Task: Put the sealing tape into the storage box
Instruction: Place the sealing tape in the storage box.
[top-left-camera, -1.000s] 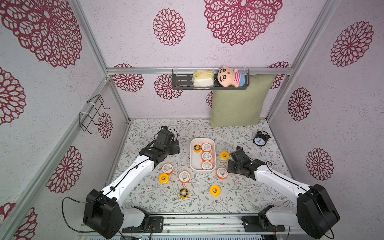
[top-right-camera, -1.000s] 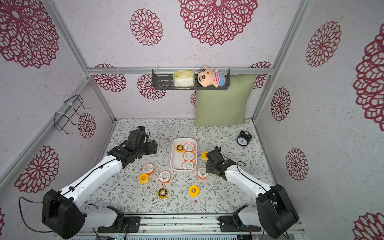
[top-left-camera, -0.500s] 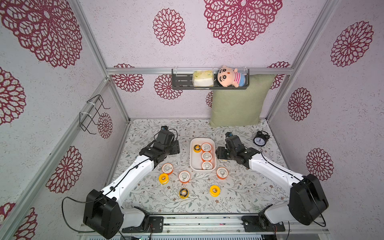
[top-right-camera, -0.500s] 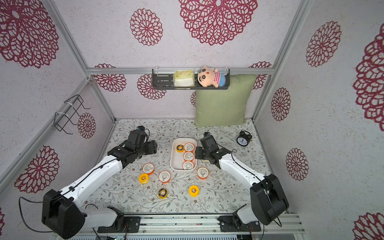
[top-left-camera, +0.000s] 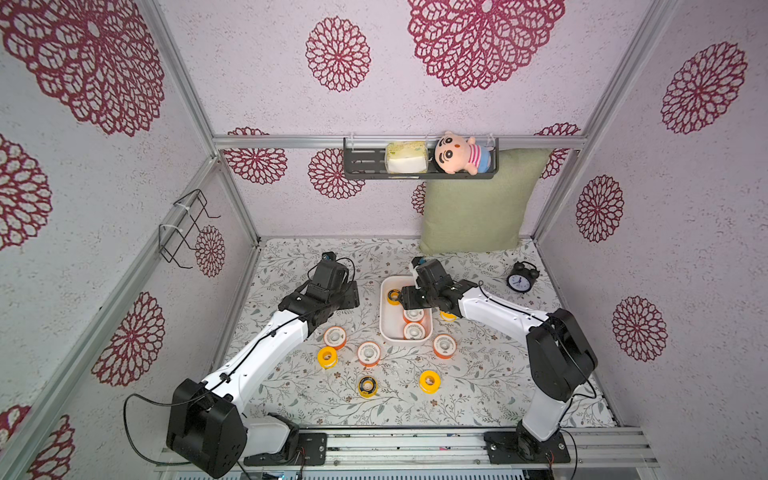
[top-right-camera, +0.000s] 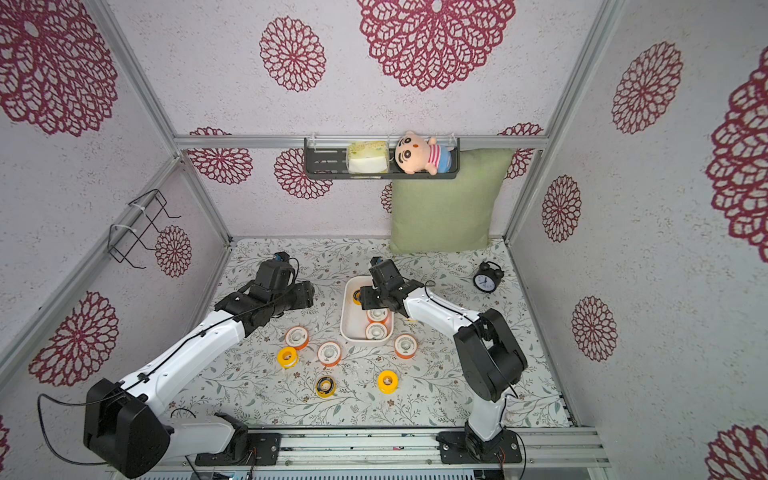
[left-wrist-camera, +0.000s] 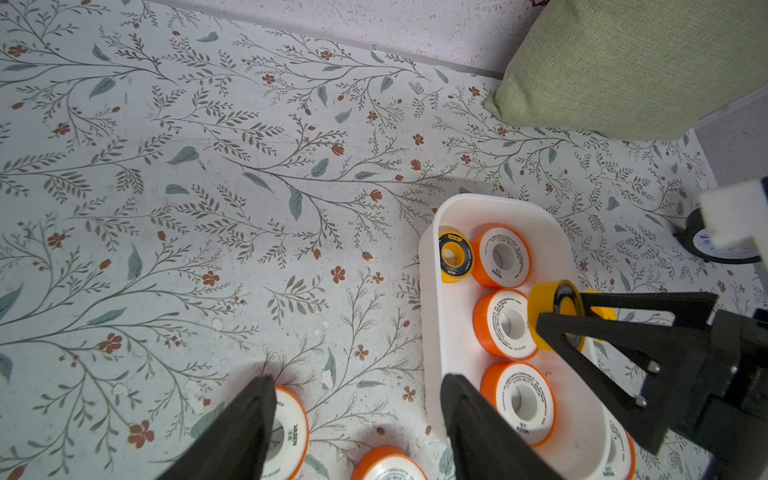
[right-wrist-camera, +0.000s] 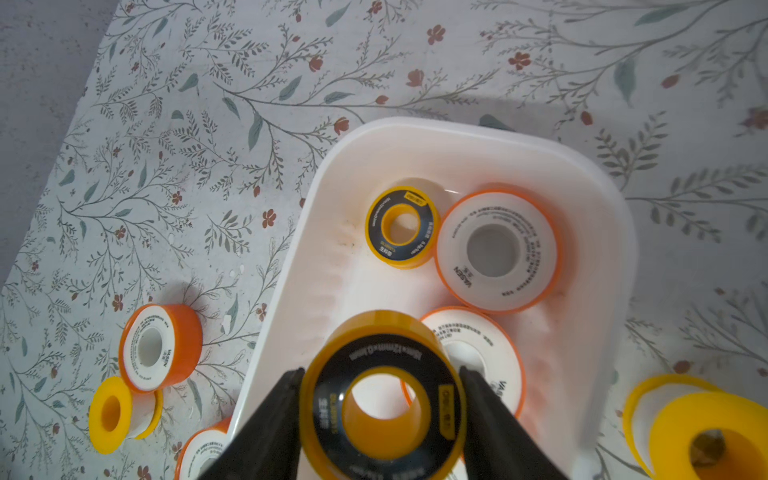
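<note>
Right gripper (right-wrist-camera: 381, 374): clamped on a yellow-black spool (right-wrist-camera: 386, 351), jaws across its rim, ring face toward the wrist camera. In both top views this grip sits near frame centre, over the inside of the storage box (top-left-camera: 390, 323). The spool hangs above the box floor and is not resting in it.

Left gripper (left-wrist-camera: 358, 379): jaws apart, nothing between them. It hovers left of the box in the top views, above a loose orange spool (left-wrist-camera: 291, 432).

Box contents: one ring-faced spool (left-wrist-camera: 455, 255) and three orange spools (left-wrist-camera: 505, 324), all lying flat. Seven more lie on the floral mat (top-left-camera: 291, 257), mostly lower centre of the frame. Of these, a plain yellow spool (top-left-camera: 448, 316) lies just beside the box's right wall, under the right arm.

Risks (judgement):
- The held spool overlaps an orange one below. If let go there it may land on it, tip, and roll over the low wall.
- The floor is filling up, so later spools must stack and a stack may spill.
- Jaws lowered too far could catch the rim and drag the light box.
- The right arm pulling back could knock the plain yellow spool away.
</note>
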